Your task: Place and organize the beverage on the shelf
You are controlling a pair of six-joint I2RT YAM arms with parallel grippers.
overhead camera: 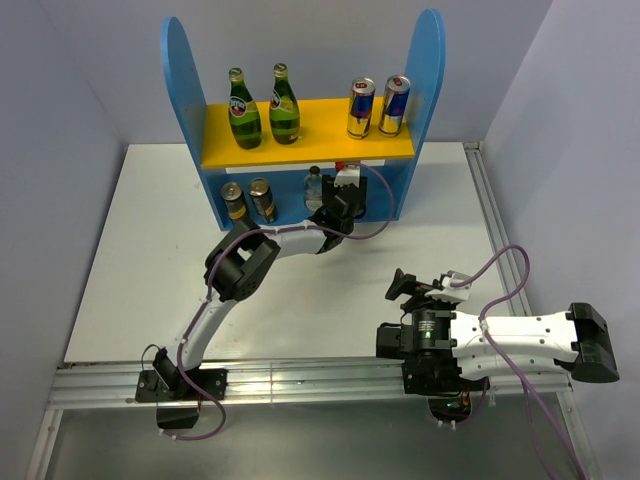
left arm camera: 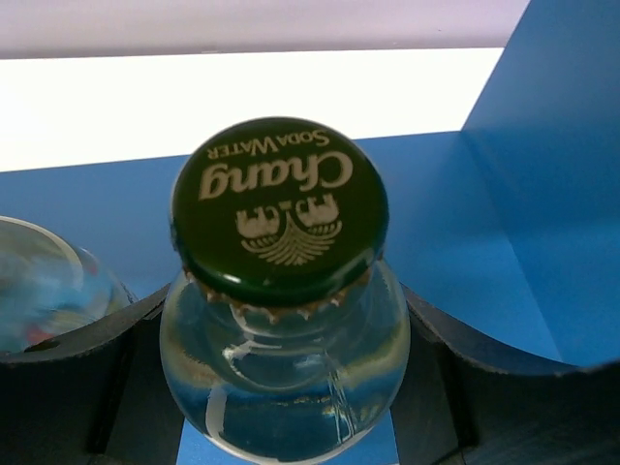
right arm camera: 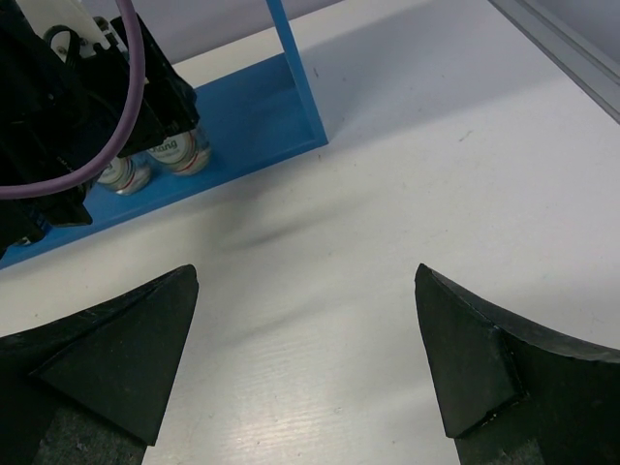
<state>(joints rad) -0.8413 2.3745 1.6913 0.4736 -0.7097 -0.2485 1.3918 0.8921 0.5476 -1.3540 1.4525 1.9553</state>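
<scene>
Top external view, landmark: small two-level shelf (overhead camera: pixel 430 70) with round-topped blue side panels, open back, blue base, and a yellow upper board (overhead camera: pixel 320 148), at the far side of the white table (overhead camera: pixel 140 260).
Upper board, left end of shelf: first green glass bottle (overhead camera: pixel 244 112) and second green glass bottle (overhead camera: pixel 284 106), both labelled, upright, side by side.
Upper board, right end of shelf: two blue-and-silver cans (overhead camera: pixel 361 108), upright, side by side; also part of the beverage set.
Lower level, left end of shelf: first dark brown-gold can (overhead camera: pixel 234 202) and second dark brown-gold can (overhead camera: pixel 261 198), upright, just beside each other.
Lower level, middle of shelf: free clear glass bottle (overhead camera: pixel 313 185), upright, on the blue base.
Lower level, right of middle: held clear glass bottle with green cap (left arm camera: pixel 281 208), upright inside the shelf, just beside the free one.
Left gripper (overhead camera: pixel 345 200): reaching into the shelf's lower level; its black fingers (left arm camera: pixel 455 387) sit against both sides of the held bottle's shoulder, so it appears clamped on the glass.
Right gripper (right arm camera: pixel 305 358): jaws spread wide, nothing between them, over bare table in front of the shelf.
Done, by judgement: all eight drinks are inside the shelf, sorted by kind.
Left, by judgement: release the last bottle and draw the left arm out without tipping its neighbour.
Not visible: whether the held bottle's foot rests fully on the base.
</scene>
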